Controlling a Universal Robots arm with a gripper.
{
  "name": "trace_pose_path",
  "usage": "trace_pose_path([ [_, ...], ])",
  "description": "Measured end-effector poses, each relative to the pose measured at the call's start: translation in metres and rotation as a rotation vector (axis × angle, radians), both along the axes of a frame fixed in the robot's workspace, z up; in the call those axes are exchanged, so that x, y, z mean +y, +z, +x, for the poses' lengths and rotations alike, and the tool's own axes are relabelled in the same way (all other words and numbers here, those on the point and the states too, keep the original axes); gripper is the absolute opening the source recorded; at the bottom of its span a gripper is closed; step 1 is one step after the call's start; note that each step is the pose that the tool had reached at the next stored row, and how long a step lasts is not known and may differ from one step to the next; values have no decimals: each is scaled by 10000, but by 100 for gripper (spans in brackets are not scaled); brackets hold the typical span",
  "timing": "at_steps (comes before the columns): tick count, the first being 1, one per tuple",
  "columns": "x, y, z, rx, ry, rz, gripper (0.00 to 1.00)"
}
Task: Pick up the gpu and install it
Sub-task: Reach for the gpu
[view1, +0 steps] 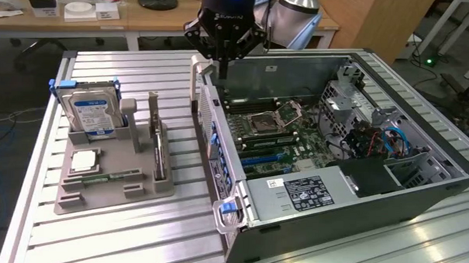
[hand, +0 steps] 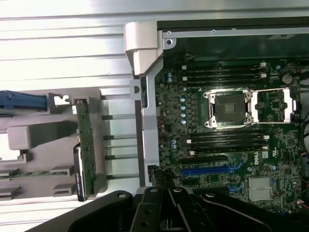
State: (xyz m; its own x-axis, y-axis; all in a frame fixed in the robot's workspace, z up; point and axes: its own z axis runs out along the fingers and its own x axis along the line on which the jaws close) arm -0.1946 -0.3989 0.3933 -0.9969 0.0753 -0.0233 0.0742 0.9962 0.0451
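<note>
The slatted aluminium table (view1: pixel 121 244) filled the lower part of the exterior view. On it, at the exterior view's right, lay the open dark grey metal computer case (view1: pixel 348 217), with its green motherboard (view1: pixel 297 139) exposed. At the exterior view's left sat the grey plastic holder tray (view1: pixel 99 200).

The black gripper (view1: pixel 222 71) hung in the upper centre of that frame, over the case wall nearest the tray. Its fingers were drawn together with nothing between them. Whether the tips touched the case could not be told.

The silver hard drive with a blue label (view1: pixel 93 112) stood upright at the tray's far end. The gpu (view1: pixel 159 149), a thin green circuit-board card with a silver end bracket, stood on edge in 1 slot of the tray. It was between the hard drive and the case, well apart from the gripper.
</note>
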Motion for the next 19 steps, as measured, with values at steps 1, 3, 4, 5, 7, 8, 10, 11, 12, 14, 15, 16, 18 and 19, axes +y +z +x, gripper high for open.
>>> trace_pose_path([
  [1, 0, 0, -18, 0, 0, 0, 11],
  [3, 0, 0, -57, 0, 0, 0, 11],
  [4, 0, 0, -75, 1, 0, -1, 11],
  [5, 0, 0, -94, 0, 0, 0, 11],
  [7, 0, 0, -131, 0, 1, 0, 11],
  [8, 0, 0, -150, -1, 1, 1, 11],
  [10, 0, 0, -192, 0, 0, 0, 11],
  [11, 0, 0, -212, 0, -1, 0, 11],
  [12, 0, 0, -232, 0, 0, 0, 11],
  [14, 0, 0, -270, 1, 1, -1, 11],
  [15, 0, 0, -291, 0, 0, 0, 11],
  [16, 0, 0, -312, 1, 1, 0, 11],
  [18, 0, 0, -353, 0, 1, 0, 11],
  [19, 0, 0, -375, 0, 0, 0, 11],
])
